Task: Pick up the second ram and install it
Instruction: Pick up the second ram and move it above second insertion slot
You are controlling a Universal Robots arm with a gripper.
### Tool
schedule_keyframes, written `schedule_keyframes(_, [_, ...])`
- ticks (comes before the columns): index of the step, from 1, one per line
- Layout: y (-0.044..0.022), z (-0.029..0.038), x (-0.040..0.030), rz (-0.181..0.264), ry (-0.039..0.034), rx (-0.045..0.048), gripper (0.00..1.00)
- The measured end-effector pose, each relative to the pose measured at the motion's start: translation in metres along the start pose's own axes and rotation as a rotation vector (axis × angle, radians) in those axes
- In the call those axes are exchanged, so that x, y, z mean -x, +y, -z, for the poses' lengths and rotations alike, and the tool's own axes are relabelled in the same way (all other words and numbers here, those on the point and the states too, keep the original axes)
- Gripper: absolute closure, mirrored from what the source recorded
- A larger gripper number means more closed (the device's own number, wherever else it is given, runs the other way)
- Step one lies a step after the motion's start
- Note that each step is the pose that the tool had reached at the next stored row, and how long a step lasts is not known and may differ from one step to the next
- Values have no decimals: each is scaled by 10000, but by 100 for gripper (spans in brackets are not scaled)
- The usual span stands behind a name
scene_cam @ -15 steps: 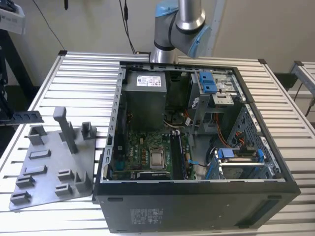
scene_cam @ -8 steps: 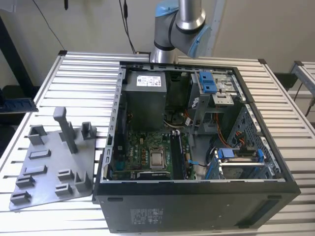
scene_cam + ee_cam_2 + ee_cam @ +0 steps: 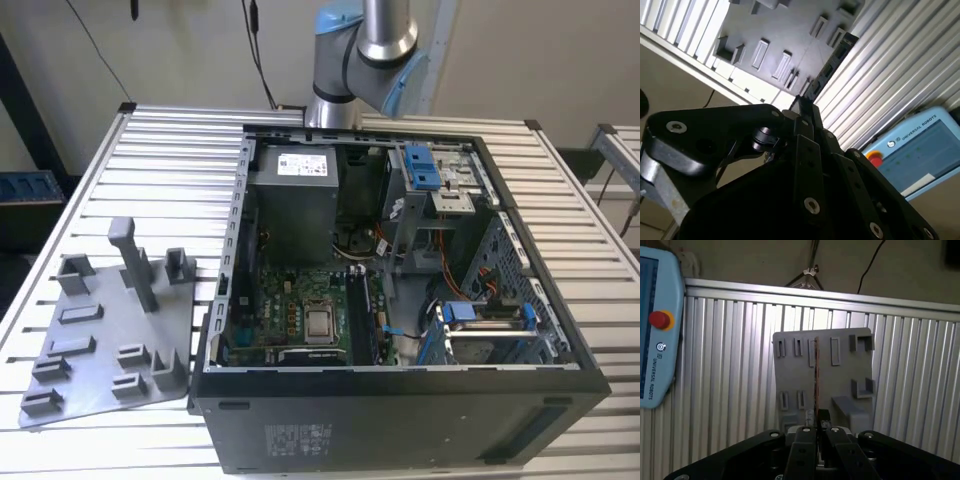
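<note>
Pale beige wall [image 3: 180, 50] at the back, evenly lit, with thin black cables [image 3: 257, 45] hanging down it. In front, a wide table [image 3: 150, 160] of ribbed aluminium slats. At the exterior view's right, set apart, the corner of a second slatted table [image 3: 622, 150]. At the exterior view's left edge, a dark slanting post [image 3: 25, 105].

Exterior view: the camera is high, above the edge of the slatted table [image 3: 150, 150] opposite the arm [image 3: 365, 50]. It faces down and across, set wide. The open computer case [image 3: 400, 430] is central, with the grey fixture plate [image 3: 110, 300] toward the exterior view's left.

First wrist view: close behind the gripper [image 3: 816, 427], sighting squarely along it onto the plate [image 3: 845, 375].

Second wrist view: hard against the gripper [image 3: 802, 107], sighting obliquely.

Both wrist views share the gripped second ram [image 3: 832, 62], plate, slats and teach pendant [image 3: 652, 325].
</note>
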State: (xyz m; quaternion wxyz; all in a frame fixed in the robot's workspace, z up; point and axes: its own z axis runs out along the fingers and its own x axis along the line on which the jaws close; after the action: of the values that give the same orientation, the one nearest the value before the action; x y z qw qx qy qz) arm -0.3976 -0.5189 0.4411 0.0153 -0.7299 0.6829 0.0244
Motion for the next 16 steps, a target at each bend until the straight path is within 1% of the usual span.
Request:
schedule_keyframes(3, [-1,-1,0,-2,-5,-1,86])
schedule_keyframes(4, [-15,1,-2,1,-4,1,86])
schedule_keyframes(5, [-49,1,-3,0,-5,2,86])
schedule_keyframes(9, [-222,3,-15,-2,-5,21,86])
schedule_keyframes(16, [-411,6,-27,-2,-6,21,86])
